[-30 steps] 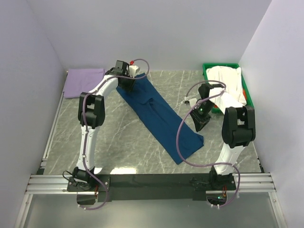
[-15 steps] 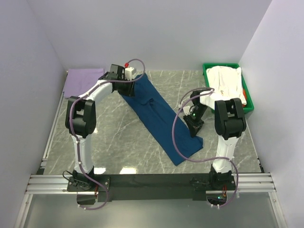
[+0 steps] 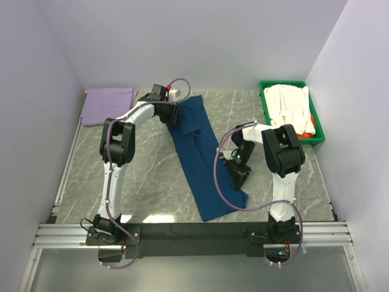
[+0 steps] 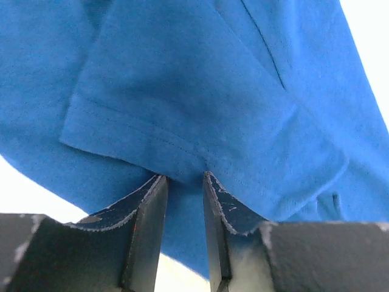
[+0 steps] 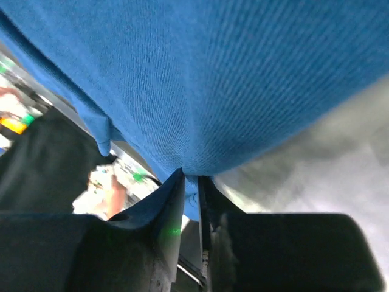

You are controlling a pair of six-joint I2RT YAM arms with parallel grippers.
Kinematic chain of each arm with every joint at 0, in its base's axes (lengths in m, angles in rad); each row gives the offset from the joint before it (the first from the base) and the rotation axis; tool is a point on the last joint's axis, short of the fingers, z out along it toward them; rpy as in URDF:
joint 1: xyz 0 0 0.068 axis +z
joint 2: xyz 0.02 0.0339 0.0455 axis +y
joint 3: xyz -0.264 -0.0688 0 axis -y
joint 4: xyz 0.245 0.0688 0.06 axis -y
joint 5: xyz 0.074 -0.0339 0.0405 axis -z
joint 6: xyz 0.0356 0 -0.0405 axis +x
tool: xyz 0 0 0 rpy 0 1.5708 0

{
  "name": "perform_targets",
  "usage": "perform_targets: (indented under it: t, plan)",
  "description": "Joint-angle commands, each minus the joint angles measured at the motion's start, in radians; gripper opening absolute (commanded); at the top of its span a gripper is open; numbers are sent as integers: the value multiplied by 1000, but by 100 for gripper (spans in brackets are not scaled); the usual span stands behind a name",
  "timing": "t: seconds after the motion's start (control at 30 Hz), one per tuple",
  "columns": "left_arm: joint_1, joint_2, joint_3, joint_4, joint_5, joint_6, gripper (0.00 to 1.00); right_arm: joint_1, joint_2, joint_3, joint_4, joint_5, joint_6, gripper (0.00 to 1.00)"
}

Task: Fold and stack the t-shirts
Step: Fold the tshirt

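Observation:
A navy blue t-shirt (image 3: 197, 152), folded into a long strip, lies on the marble table from the back centre toward the front. My left gripper (image 3: 172, 114) is at its far end, part open at a hemmed edge (image 4: 182, 176) of the blue cloth (image 4: 200, 91). My right gripper (image 3: 239, 174) is at the strip's near right edge, its jaws pinched on a fold (image 5: 191, 175) of the same cloth (image 5: 213, 73). A pale lavender t-shirt (image 3: 108, 104) lies flat at the back left. A white t-shirt (image 3: 290, 103) is heaped in the bin over a sliver of orange-red cloth (image 3: 312, 120).
The green plastic bin (image 3: 265, 97) stands at the back right against the wall. White walls close in the table on the left, back and right. The arm bases sit on the black rail (image 3: 194, 232) along the near edge.
The navy strip has swung nearer to straight front-to-back. Its near end went left with my right gripper, and its far end shifted right with my left gripper.

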Motion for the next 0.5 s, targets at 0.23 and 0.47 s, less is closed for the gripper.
perform_targets:
  t: [0.23,0.47]
  plan:
    - [77,299,532,-91,-23,103,46,65,135,211,127,-238,104,32]
    - [82,135,366,72,-18,217,64,152,144,189,247,-396,238,35]
